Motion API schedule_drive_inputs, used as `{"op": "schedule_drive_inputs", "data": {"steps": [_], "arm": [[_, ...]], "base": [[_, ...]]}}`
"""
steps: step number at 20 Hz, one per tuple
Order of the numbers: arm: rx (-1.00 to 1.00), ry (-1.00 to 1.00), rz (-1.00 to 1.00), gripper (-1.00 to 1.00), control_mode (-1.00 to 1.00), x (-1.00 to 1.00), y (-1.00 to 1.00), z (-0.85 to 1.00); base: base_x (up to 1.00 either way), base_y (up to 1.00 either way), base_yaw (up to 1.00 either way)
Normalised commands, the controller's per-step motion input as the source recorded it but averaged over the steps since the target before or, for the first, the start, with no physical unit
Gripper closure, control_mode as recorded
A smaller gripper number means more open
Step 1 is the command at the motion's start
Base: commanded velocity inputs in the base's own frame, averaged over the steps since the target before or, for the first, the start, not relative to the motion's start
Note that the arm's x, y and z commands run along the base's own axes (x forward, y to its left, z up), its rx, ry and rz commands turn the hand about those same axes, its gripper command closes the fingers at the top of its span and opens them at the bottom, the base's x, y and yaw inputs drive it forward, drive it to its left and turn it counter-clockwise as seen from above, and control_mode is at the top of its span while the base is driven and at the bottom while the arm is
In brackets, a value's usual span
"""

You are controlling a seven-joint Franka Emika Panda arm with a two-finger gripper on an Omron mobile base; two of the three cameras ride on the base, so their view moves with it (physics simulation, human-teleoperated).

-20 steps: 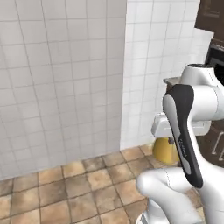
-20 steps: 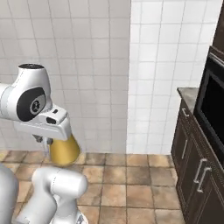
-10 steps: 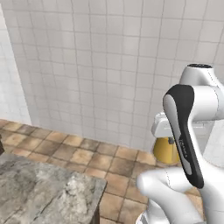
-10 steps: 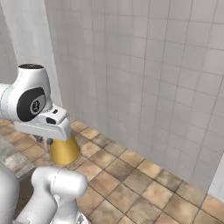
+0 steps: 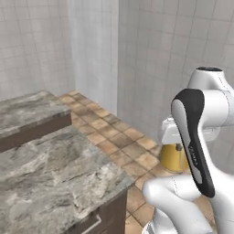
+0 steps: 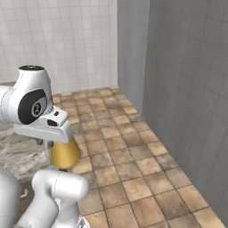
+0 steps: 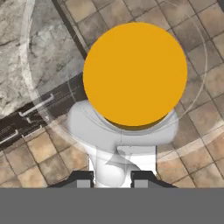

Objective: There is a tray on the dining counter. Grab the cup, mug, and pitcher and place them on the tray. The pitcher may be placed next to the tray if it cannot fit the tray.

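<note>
A: I'm on the remote feed. What does the gripper (image 7: 112, 180) have?

B: It's clenched on the pitcher (image 7: 134, 74). From the hand view I look straight down through the glass: a round amber-yellow disc with the two dark fingertips (image 7: 81, 179) rising at the bottom, one on each side of the handle.

A: Where is the pitcher in the room?

B: In the air over the tiled floor (image 6: 133, 164), hanging under the white hand. In the left base view its amber body (image 5: 172, 156) peeks out to the left of the arm's dark-panelled link, just right of the desk.

A: And the desk?

B: The mottled grey-beige stone desk (image 5: 55, 169) fills the near left of the left base view, dark brown front below it. In the right base view the pitcher sits beside the stone edge at the left, with grey tiled walls (image 6: 187, 80) far and right.
</note>
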Motion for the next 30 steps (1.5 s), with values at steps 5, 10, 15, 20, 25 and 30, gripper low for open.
{"op": "schedule_drive_inputs", "data": {"steps": [5,10,15,20,25,30], "arm": [[0.0,0.0,0.0,1.0,1.0,0.0,0.0,0.0],[0.0,0.0,0.0,1.0,1.0,0.0,0.0,0.0],[0.0,0.0,0.0,1.0,1.0,0.0,0.0,0.0],[0.0,0.0,0.0,1.0,1.0,0.0,0.0,0.0],[0.0,0.0,0.0,1.0,1.0,0.0,0.0,0.0],[0.0,0.0,0.0,1.0,1.0,0.0,0.0,0.0]], "base": [[0.28,-0.87,0.25],[0.56,-1.0,0.36],[0.67,-1.0,0.51],[1.0,-0.89,0.6],[1.0,-0.64,0.59],[1.0,-0.59,0.29]]}}
